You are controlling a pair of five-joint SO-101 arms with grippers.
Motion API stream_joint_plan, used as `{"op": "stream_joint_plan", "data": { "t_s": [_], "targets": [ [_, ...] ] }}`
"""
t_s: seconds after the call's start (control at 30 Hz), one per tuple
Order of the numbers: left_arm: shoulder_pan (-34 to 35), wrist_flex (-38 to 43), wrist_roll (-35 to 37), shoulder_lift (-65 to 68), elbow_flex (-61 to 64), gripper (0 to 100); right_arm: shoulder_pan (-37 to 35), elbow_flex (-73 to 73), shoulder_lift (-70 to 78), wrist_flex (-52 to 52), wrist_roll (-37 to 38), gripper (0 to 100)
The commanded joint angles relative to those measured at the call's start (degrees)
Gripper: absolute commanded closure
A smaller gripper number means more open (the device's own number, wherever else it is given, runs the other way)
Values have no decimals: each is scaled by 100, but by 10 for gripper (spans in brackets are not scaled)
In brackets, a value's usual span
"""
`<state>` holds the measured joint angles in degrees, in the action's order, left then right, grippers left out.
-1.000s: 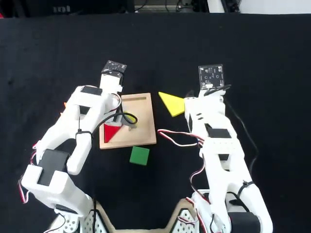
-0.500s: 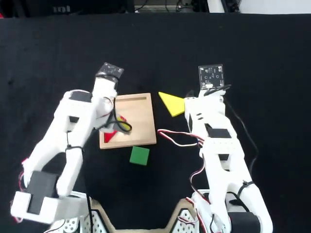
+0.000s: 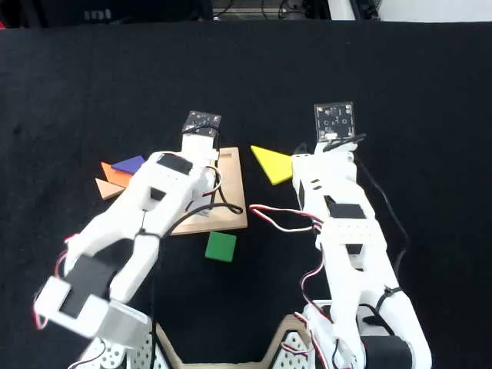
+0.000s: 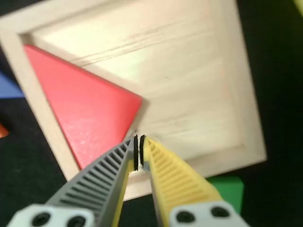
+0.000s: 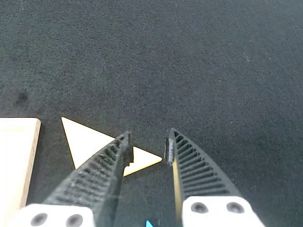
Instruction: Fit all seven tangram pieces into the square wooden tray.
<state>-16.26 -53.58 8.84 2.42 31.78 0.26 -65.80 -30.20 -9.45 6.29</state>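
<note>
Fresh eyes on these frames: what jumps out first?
The red triangle lying in one corner of the wooden tray, with the left gripper shut right at its tip. Next, the right gripper open over a corner of the yellow triangle on the black cloth beside the tray.

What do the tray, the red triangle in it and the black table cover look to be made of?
Tray: probably pale, unfinished wood; grain lines run across its matte floor. Red triangle: a painted or dyed piece, likely wood, with a soft sheen; no grain shows, so plastic is possible. Table cover: black felt-like cloth, fuzzy and flecked with lint.
</note>
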Motion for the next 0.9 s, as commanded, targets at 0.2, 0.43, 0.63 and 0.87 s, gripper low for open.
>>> {"op": "stream_joint_plan", "data": {
  "t_s": [0.2,0.43,0.63,0.87],
  "targets": [
    [277,105,9,791,-743,954,141,154,4,123,44,871],
    [848,88,0,782,-734,954,141,154,4,123,44,871],
    [998,-264,0,782,-840,953,141,154,4,123,44,871],
    [1068,-949,-431,782,-1209,953,141,154,13,123,44,871]
  ]
}}
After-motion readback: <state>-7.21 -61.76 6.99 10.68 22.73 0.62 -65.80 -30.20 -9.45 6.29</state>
